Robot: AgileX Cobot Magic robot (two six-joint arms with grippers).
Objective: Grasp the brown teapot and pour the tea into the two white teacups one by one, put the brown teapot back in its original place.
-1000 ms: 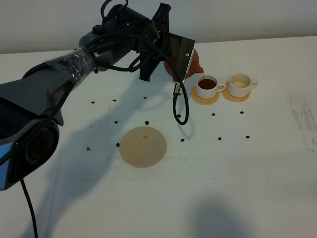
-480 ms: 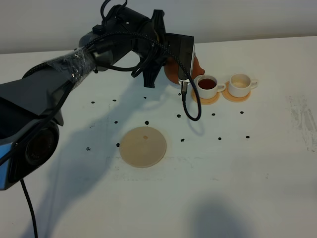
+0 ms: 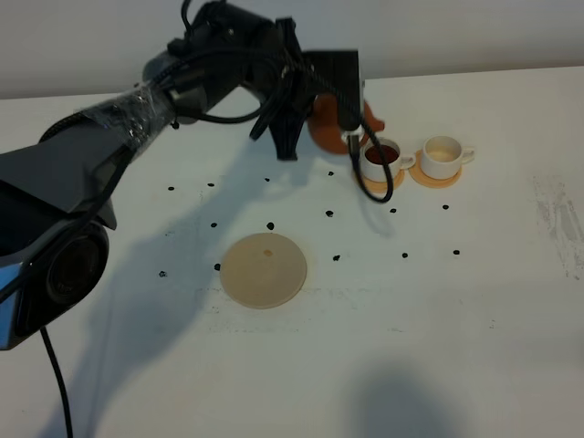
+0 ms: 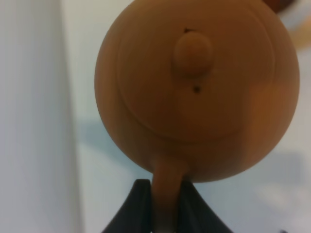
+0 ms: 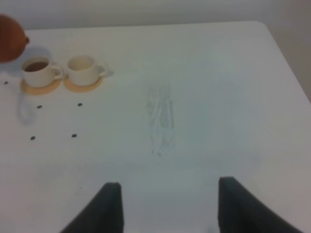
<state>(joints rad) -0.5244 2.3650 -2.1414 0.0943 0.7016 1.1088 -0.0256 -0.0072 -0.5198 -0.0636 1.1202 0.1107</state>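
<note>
Exterior high view:
- Left arm reaches across the white table [image 3: 474, 319] toward the far side.
- Left gripper [image 3: 306, 119] carries the brown teapot [image 3: 325, 133] off the surface. The fingertips are hidden behind the wrist block here, so the grip cannot be read from this angle.
- Spout points at the filled teacup [image 3: 380, 157]. The pot hangs just beside that cup, on the side away from the empty teacup [image 3: 442, 155].
- Filled teacup holds dark tea. The other shows a pale cream inside.
- Each cup sits on its own orange coaster [image 3: 379, 182], and the two are side by side.
- Tan disc [image 3: 265, 269] lies bare nearer the camera, well apart from the pot.
- Small black dots [image 3: 270, 225] are scattered over the tabletop.
- Right gripper is not seen in this view.

Left wrist view:
- Teapot [image 4: 199, 97] fills the frame, seen from above, with the lid knob [image 4: 193, 52] central and the lid seated.
- Two dark fingers [image 4: 136, 206] are pinched tight on either side of the loop handle [image 4: 166, 187].

Right wrist view:
- Right gripper [image 5: 170, 208] hovers over bare table [image 5: 218, 73], fingers [image 5: 104, 208] spread wide with nothing between them.
- Far off, the filled teacup [image 5: 36, 70] and empty teacup [image 5: 83, 68] stand on their coasters.
- The teapot's rounded edge [image 5: 9, 43] shows at the frame border beside the filled cup.
- A faint scuff mark [image 5: 160, 121] streaks the tabletop between the gripper and the cups.
</note>
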